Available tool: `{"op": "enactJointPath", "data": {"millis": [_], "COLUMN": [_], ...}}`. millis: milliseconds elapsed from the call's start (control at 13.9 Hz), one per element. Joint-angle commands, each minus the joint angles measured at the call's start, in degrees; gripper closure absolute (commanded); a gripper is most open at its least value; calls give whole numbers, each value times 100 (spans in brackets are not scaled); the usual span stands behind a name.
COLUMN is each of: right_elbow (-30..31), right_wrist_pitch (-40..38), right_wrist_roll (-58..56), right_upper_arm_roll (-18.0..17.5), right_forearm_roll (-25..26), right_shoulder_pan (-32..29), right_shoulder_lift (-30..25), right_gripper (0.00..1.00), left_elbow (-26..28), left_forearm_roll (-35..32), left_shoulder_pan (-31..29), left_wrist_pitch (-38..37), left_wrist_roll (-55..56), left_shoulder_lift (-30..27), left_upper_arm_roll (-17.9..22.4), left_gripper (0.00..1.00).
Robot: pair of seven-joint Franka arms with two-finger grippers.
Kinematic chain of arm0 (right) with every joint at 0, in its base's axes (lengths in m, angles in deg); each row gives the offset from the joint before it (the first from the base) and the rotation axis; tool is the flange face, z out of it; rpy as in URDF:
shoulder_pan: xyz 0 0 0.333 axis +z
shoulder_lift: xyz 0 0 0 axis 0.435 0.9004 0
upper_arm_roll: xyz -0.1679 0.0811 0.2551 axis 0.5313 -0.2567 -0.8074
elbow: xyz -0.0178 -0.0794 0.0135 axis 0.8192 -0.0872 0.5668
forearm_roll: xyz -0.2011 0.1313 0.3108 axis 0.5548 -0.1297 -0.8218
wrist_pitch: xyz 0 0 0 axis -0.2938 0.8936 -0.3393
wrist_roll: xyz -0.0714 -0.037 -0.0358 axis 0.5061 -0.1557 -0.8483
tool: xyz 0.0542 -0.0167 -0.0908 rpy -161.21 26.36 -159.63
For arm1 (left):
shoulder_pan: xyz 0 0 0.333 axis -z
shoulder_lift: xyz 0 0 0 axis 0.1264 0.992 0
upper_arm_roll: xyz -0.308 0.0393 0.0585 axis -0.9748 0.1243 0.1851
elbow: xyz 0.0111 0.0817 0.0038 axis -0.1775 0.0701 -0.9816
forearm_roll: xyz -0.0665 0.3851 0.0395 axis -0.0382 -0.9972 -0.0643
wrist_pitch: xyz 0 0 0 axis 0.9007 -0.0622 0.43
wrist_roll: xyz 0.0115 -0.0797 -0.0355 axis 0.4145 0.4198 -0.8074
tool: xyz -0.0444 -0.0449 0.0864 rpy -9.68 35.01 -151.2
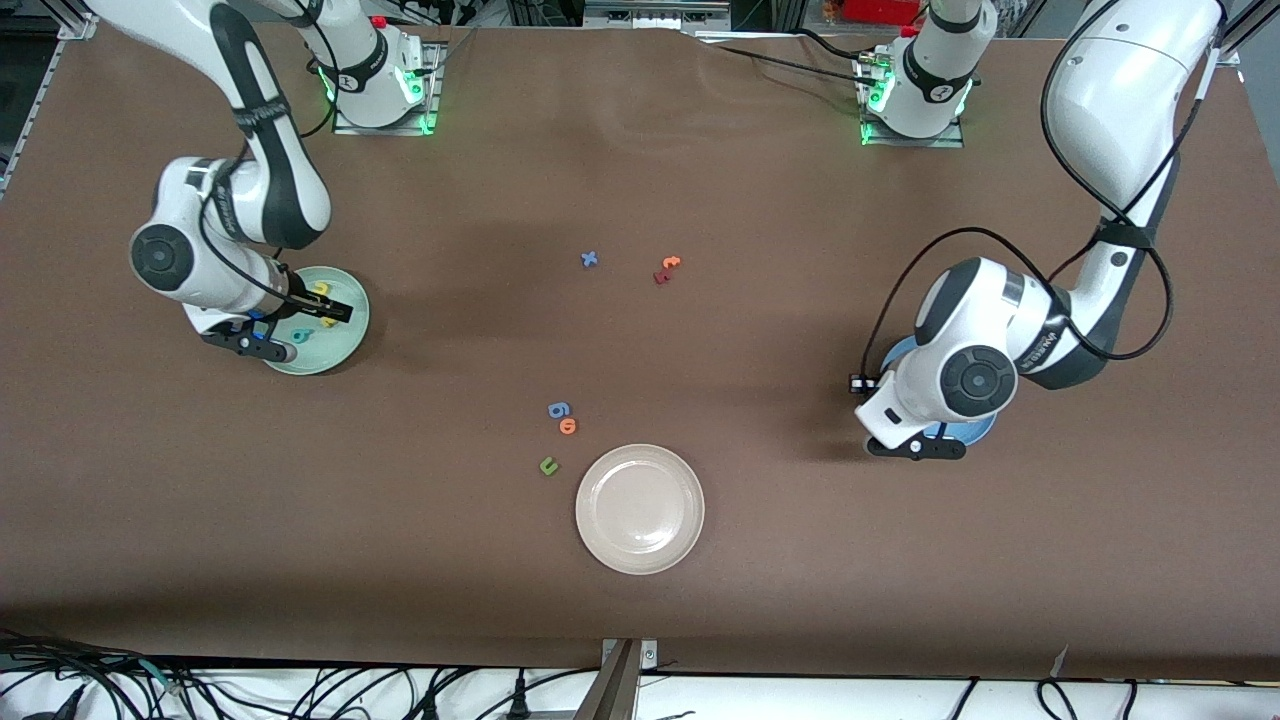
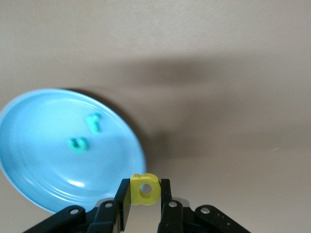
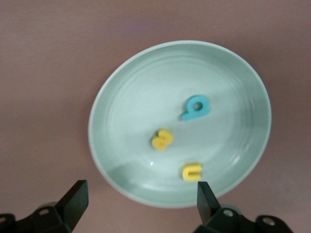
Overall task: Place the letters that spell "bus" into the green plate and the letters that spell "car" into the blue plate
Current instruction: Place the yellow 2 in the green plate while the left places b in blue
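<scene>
Three letters, a teal b [image 3: 196, 108], a yellow s [image 3: 162, 139] and a yellow u [image 3: 191, 172], are lying in the green plate [image 3: 121, 97] under the right gripper [image 3: 141, 200], which is hanging wide open. The left gripper [image 2: 146, 198] is pinching the yellow a [image 2: 145, 188] over the blue plate's [image 2: 29, 165] edge, where the teal c [image 2: 77, 144] and r [image 2: 94, 121] are lying. Releasing here is risking the a dropping outside the rim.

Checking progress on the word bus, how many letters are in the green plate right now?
3, all lying in the green plate: the teal b, the yellow s and the yellow u. The open right end effector hangs over the plate.
</scene>
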Motion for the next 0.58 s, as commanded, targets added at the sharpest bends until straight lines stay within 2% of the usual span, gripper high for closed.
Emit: {"op": "enactJointPath", "data": {"millis": [0, 144, 216, 288, 505], "right_elbow": [-917, -1813, -2227, -2579, -3397], "right_wrist_pitch": [-1535, -2652, -3119, -3471, -4071], "right_wrist_roll": [-37, -28, -28, -28, -37], "right_upper_arm_roll": [26, 35, 44, 53, 53], "right_forearm_roll": [-89, -71, -71, -71, -71], "right_shoulder_pan": [5, -4, -4, -4, -4], "right_shoulder_lift": [-305, -296, -279, -270, -296], "right_gripper": [1, 1, 1, 1, 1], "left_elbow": [-67, -59, -41, -41, -76], "left_forearm_roll": [-193, -343, -361, -352, -309], "left_shoulder_pan": [-104, -122, -122, -96, -200], "left_wrist_pitch": [-29, 243, 244, 227, -45], "left_wrist_roll": [-985, -1039, -1048, -1057, -1031], "left_shoulder_lift": [185, 318, 327, 309, 99], "left_upper_arm_roll": [238, 361, 370, 370, 370], "left_gripper": [84, 83, 47, 2, 0]}}
